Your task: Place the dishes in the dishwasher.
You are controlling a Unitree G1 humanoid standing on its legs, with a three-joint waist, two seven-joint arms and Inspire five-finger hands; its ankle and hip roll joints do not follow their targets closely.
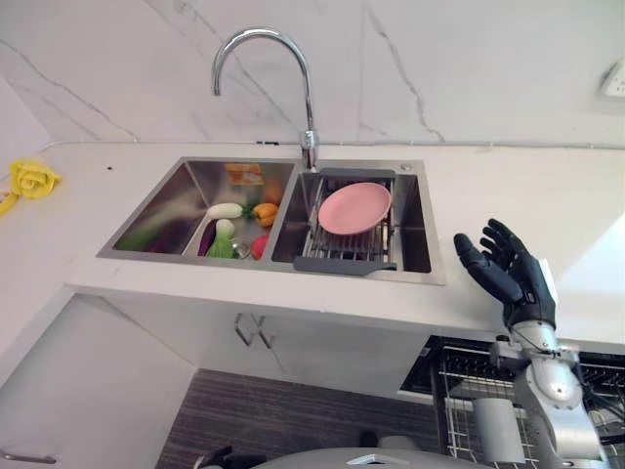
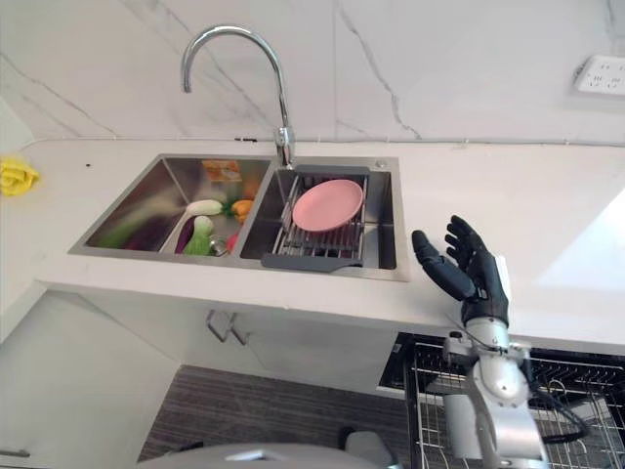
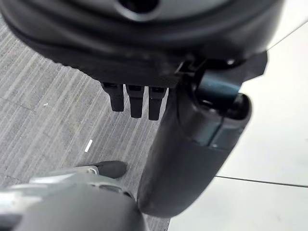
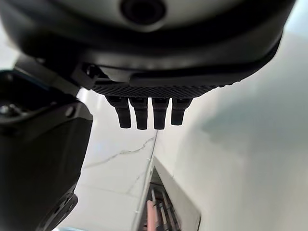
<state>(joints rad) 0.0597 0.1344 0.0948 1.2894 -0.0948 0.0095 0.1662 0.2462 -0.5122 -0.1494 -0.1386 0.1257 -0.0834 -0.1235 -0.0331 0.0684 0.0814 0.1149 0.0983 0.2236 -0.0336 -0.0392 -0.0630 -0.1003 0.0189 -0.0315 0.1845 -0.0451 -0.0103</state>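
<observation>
Right hand is raised over the desk, to the right of the sink, fingers straight and spread, holding nothing. Right wrist view confirms: fingers extended, white desk surface past them and the sink's edge further off.

Left hand shows in its own wrist view hanging low above the grey floor, fingers relaxed, nothing in them.

Pink plate sits tilted on the dark drying rack in the sink's right basin, well apart from the right hand. Left basin holds toy vegetables: white, green, orange, red pieces bunched near the divider. Chrome faucet arches above the divider, spout over the left basin.

Dishwasher rack is pulled out below the desk edge at lower right, wire basket showing; right arm stands in front of it. Yellow flower lies on the desk at far left. Wall socket on the marble wall at upper right.
</observation>
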